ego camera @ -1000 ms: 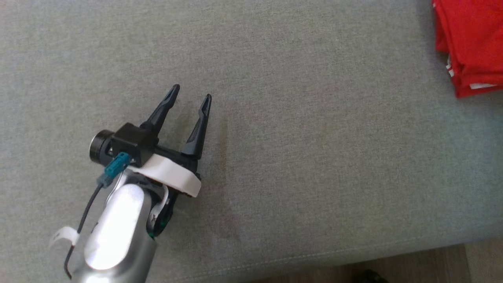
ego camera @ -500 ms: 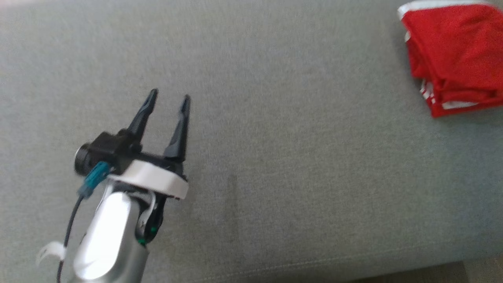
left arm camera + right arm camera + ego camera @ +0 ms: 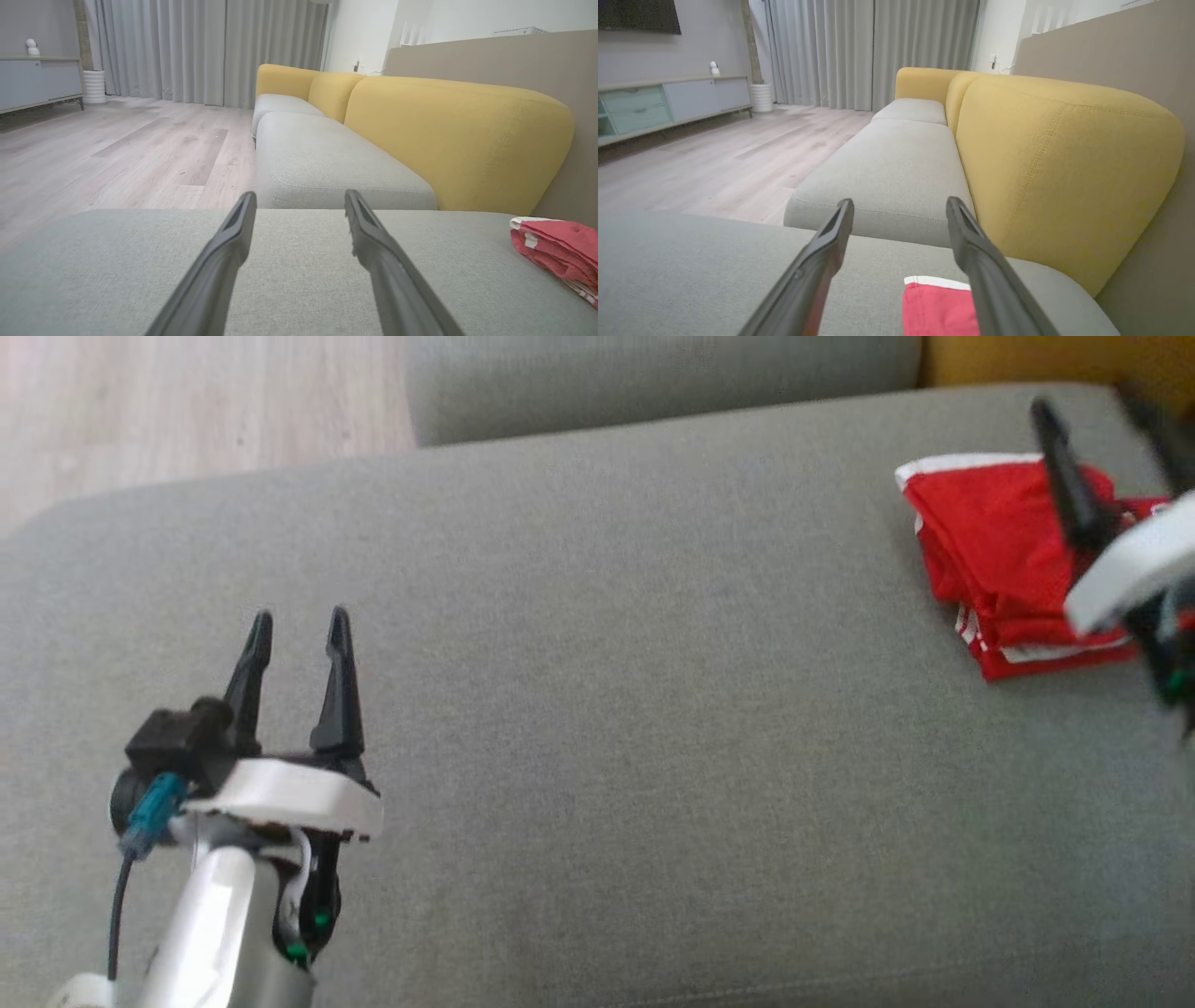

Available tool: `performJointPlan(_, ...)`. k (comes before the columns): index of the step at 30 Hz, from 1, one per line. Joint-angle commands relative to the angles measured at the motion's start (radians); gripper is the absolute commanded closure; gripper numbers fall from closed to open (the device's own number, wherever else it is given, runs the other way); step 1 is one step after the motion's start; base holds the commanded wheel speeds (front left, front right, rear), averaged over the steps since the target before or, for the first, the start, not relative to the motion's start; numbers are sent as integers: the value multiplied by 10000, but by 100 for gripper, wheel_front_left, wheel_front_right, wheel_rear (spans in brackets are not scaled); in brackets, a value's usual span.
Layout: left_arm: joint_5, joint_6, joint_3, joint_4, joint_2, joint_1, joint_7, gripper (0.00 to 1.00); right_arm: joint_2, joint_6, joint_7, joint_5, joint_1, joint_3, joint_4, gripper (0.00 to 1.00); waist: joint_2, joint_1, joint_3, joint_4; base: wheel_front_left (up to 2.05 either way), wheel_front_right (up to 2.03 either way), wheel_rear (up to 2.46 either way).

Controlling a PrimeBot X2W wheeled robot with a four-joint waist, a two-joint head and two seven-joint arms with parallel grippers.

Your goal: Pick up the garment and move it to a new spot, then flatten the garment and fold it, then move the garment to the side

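The garment is red with white trim and lies folded in a small stack at the far right of the grey seat cushion. It also appears in the left wrist view as a red bundle at the right edge, and in the right wrist view as a red corner between the fingers. My left gripper hovers open and empty over the cushion's left part, far from the garment. Above the garment, my right gripper stands open and empty, blurred, with one finger across the cloth.
Yellow back cushions run along the sofa's right side, with a beige wall panel behind. More grey seat cushions stretch ahead. Wooden floor lies to the left, with a low cabinet and grey curtains at the far wall.
The head view has tilted up, so the garment sits lower and further left in it. My right gripper has come into view above the garment, its jaws apart. The left gripper stays open.
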Motion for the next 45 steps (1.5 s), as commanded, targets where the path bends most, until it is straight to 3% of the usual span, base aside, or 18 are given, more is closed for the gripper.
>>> performJointPlan(1, -111, 133, 491, -207, 97, -189, 37, 0, 274, -7, -235, -177, 574, -419, -592, 0, 0, 1, -326, 116, 0, 0, 0)
performJointPlan(7, -69, 318, 496, 85, 137, 2, 59, 0, 1463, -7, -634, -1037, 2635, -1714, -1581, 0, 0, 1, -705, 322, 0, 0, 0)
performJointPlan(11, -246, 200, 487, 317, 82, 139, 15, 0, 2139, -7, -1070, -1423, 3699, -2391, -1987, 0, 0, 1, -863, 528, 0, 0, 0)
performJointPlan(19, -286, 15, 565, 1143, 127, 388, -111, 0, 2955, -7, -2185, -2040, 5060, -2600, -1950, 0, 0, 1, -1065, 742, 0, 0, 0)
performJointPlan(31, 84, -267, 1089, 1446, -40, 575, -148, 0, 3397, -7, -2745, -2269, 5228, -2214, -1476, 0, 0, 1, -1113, 799, 0, 0, 0)
performJointPlan(45, 492, -649, 1526, 1432, -366, 541, -150, 0, 3324, -7, -2817, -2207, 4916, -2074, -1142, 0, 0, 1, -1156, 767, 0, 0, 0)
